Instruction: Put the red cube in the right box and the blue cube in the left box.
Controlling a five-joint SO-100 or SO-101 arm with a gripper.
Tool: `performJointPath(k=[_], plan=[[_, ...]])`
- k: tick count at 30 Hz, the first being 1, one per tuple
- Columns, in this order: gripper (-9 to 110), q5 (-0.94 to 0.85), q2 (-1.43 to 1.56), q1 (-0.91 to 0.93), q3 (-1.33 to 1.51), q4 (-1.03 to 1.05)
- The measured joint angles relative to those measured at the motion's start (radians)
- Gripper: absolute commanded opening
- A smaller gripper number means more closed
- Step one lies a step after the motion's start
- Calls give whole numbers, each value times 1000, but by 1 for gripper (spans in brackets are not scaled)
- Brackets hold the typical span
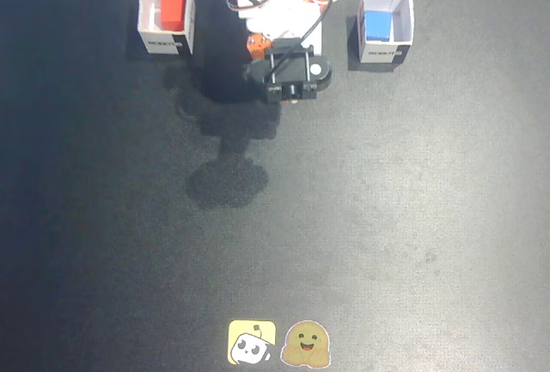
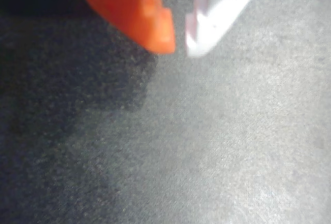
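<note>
Black table (image 1: 387,217) shows the red cube (image 1: 174,11) and blue cube (image 1: 377,25) each inside a box, so the job looks finished; gripper (image 2: 178,45) fingers nearly closed, holding nothing.

Matt, probably felt-like dark table (image 1: 387,217); white card boxes (image 1: 167,41).

- White open-topped card box holding the red cube (image 1: 167,43), fixed view: dark lettering on front panel, too small to read.
- White open-topped card box holding the blue cube (image 1: 384,51): same dark lettering, unreadable.
- Wrist view: no text.
</note>
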Motion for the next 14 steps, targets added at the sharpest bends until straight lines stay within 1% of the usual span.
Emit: performJointPath(k=[14], plan=[[0, 6, 0, 0, 0, 0]])
